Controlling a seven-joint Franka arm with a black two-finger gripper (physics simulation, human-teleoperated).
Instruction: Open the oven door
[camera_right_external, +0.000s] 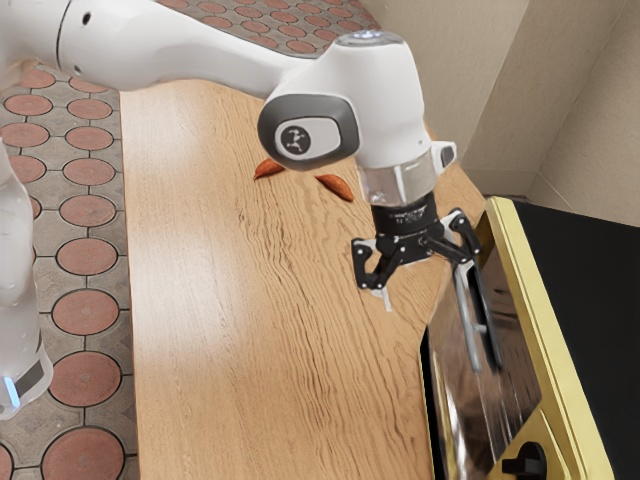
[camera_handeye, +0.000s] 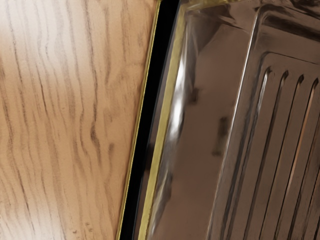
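A: Where does your work point lie?

B: The oven door (camera_right_external: 512, 390) is at the exterior view's right, on the oven front facing the wooden table (camera_right_external: 270, 330). Its handle (camera_right_external: 467, 310) lies just beside your gripper (camera_right_external: 426, 284), toward the oven and partly below it.

A: State of the end effector?

B: Open. Your fingers stand wide apart, one over the table, one at the near end of the handle, and grip nothing. Whether that second finger touches the bar, you cannot tell.

A: Note the alignment.

B: The bar's long axis runs along the oven front, parallel to its yellow top edge (camera_right_external: 545, 335). Your finger spread runs across that axis, so the wrist probably needs little turn.

A: Required move?

B: Shift toward the oven until the bar sits between both fingers, then close and draw away from the front. Caution: a finger lowered onto the bar could jam.
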